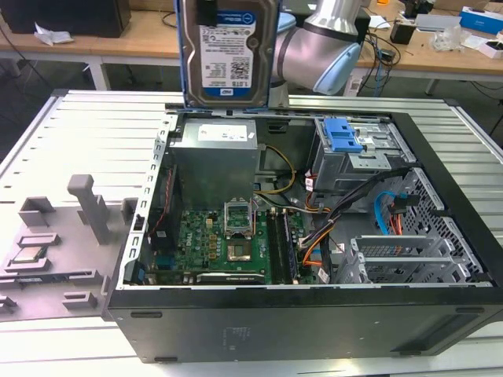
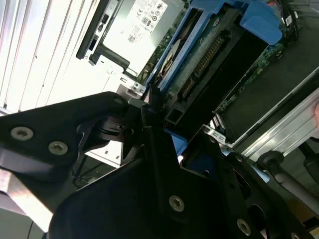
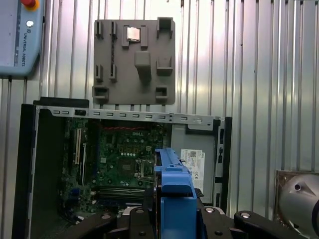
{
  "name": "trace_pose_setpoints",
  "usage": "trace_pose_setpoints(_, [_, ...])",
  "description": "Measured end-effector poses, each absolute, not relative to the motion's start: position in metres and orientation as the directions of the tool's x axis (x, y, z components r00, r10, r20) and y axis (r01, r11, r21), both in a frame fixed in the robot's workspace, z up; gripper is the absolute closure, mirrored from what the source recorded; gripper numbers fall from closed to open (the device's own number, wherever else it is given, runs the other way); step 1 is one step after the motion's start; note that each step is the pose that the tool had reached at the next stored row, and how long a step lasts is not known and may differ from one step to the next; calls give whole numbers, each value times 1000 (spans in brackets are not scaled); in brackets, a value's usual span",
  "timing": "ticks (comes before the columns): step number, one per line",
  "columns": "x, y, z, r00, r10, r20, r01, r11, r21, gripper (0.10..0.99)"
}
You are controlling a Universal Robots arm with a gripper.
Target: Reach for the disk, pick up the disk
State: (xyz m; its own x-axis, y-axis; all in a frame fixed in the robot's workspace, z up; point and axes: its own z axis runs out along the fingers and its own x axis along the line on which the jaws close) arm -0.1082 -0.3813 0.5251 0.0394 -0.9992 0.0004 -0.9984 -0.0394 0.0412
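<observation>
Exterior view | disk (image 1: 228, 51) over case (image 1: 299, 334), slatted metal table (image 1: 78, 133), wooden benches (image 1: 145, 43) | first wrist view: claw (image 3: 174, 211) grips disk

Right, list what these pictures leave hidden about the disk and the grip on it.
1. The disk: its top is cut off by the exterior view's upper edge.
2. Its label: turned away in the first wrist view, where the disk stands edge-on.
3. Where the end effector meets the disk: covered by the end effector's own black body in the second wrist view.
</observation>
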Motion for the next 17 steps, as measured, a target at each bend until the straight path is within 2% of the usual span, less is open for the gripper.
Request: trace_pose_setpoints(17, [-61,-381,525,39,-999,1,-998,-39,42,722])
